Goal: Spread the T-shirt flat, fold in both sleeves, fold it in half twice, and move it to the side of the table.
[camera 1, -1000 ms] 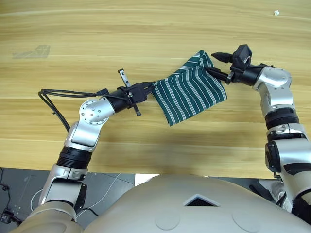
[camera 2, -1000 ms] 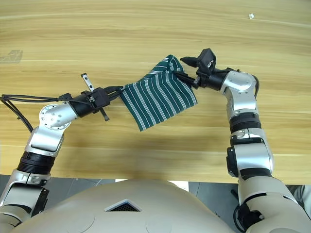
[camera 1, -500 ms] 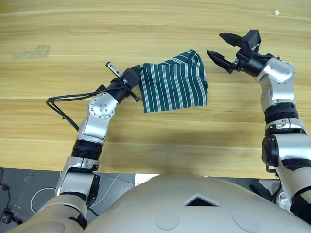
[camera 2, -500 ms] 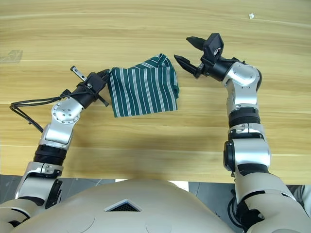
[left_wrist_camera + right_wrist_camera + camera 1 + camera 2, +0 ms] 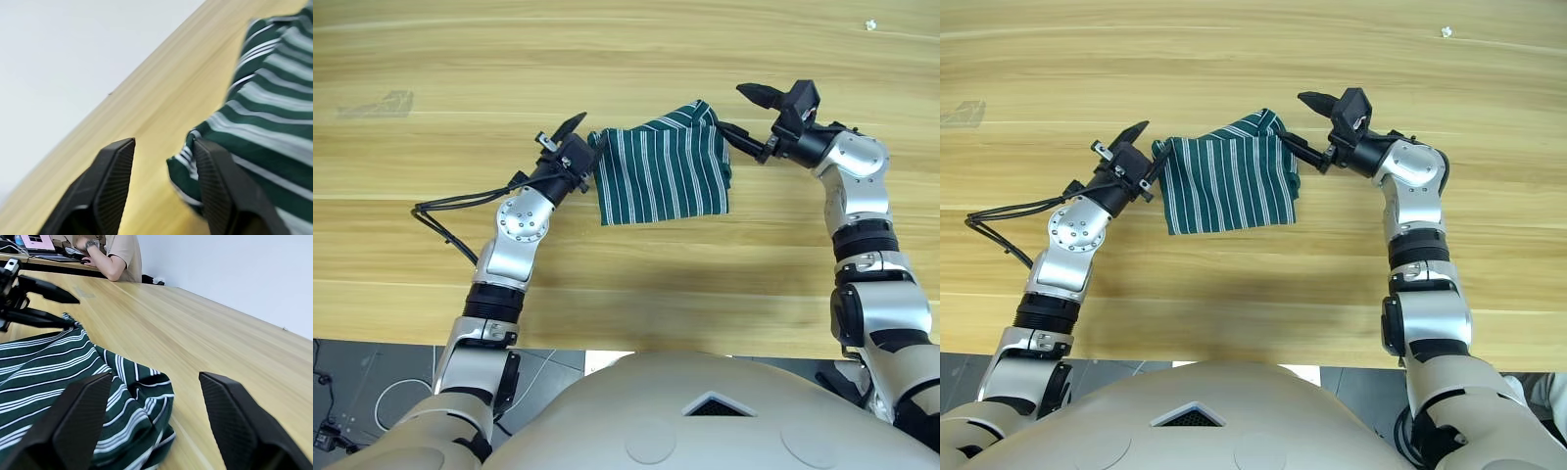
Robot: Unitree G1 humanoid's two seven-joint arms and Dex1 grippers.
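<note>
The T-shirt (image 5: 661,176), dark green with thin white stripes, lay folded into a compact, roughly square bundle on the wooden counter (image 5: 607,59), between the two arms. Its lower and side edges were fairly straight. The far right corner was bunched into a small ridge.

The left gripper (image 5: 578,137) sat at the bundle's left edge, near the far left corner. Its fingers (image 5: 115,181) were spread apart and clamped nothing. In the left wrist view the striped hem met the inner face of one finger, and most of the gap between the two showed bare wood. Whether that finger pressed the cloth or only lay against it could not be told.

The right gripper (image 5: 734,108) was at the bunched far right corner, its fingers (image 5: 83,416) held wide apart and gripping nothing. The lower finger's tip pointed at the ridge of cloth and reached its edge. The upper finger stood clear above the counter. In the right wrist view one finger hung over the rumpled stripes and the other over bare wood.

A small white speck (image 5: 869,25) lay on the counter, far off toward the right.
</note>
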